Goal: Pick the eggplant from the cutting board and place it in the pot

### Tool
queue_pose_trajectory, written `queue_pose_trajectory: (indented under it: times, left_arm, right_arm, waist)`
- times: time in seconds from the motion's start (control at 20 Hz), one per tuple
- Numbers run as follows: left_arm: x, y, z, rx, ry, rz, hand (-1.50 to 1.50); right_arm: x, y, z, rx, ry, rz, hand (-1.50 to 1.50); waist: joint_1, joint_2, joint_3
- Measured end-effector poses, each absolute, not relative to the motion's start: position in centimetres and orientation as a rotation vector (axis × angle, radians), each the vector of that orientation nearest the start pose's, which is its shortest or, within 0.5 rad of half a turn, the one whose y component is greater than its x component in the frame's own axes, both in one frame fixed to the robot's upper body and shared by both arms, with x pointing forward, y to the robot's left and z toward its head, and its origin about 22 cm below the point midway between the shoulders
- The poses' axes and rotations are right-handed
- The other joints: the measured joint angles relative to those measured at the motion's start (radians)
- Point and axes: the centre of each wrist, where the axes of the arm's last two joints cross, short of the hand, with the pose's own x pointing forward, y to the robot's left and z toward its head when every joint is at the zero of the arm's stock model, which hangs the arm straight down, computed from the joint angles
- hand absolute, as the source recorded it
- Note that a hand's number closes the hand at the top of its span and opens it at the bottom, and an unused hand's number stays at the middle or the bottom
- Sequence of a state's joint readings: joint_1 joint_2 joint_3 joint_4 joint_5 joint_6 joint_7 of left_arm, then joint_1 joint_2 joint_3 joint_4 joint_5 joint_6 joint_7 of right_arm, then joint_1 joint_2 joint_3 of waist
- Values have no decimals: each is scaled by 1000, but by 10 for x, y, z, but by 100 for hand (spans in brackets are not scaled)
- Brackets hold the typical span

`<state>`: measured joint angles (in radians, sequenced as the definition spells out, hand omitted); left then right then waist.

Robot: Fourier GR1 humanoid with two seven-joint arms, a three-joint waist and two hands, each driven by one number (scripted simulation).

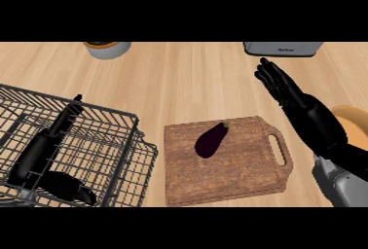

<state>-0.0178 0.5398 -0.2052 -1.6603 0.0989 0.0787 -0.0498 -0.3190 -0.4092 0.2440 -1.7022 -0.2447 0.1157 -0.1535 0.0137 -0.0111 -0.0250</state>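
1. Well to the left of the right robot hand [282,86], a black wire basket [108,141] stands on the surface [187,78]; the left robot hand [54,133] lies over it, its dark fingers straight along the wire grid.
2. Near the right robot hand's wrist, at the right edge, part of a rounded tan vessel [352,121] shows; its contents cannot be made out.
3. Below and left of the right robot hand, the eggplant [211,140] lies on the cutting board [230,170], apart from both hands.
4. Smooth, dark purple and elongated, the eggplant has its stem end pointing up-right.
5. Brown and grainy, the board is rectangular with a slotted handle on the side nearer the right robot hand.
6. Fingers of the right robot hand are straight and together, holding nothing.
7. Above it, a grey toaster [282,48] sits at the top edge.
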Motion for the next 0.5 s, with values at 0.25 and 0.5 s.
queue_pose_trajectory:
  times: [0.25, 0.5]
  left_arm:
    - [250, 267, 29, 28, -1748, -46, 0]
    - [242, 270, 21, 65, -1731, -65, 0]
  right_arm:
    - [304, -259, 116, 271, -1934, 429, 150]
    - [303, -321, 99, -161, -1740, 460, -150]
  waist:
    - [-15, 23, -11]
    - [-26, 24, 5]
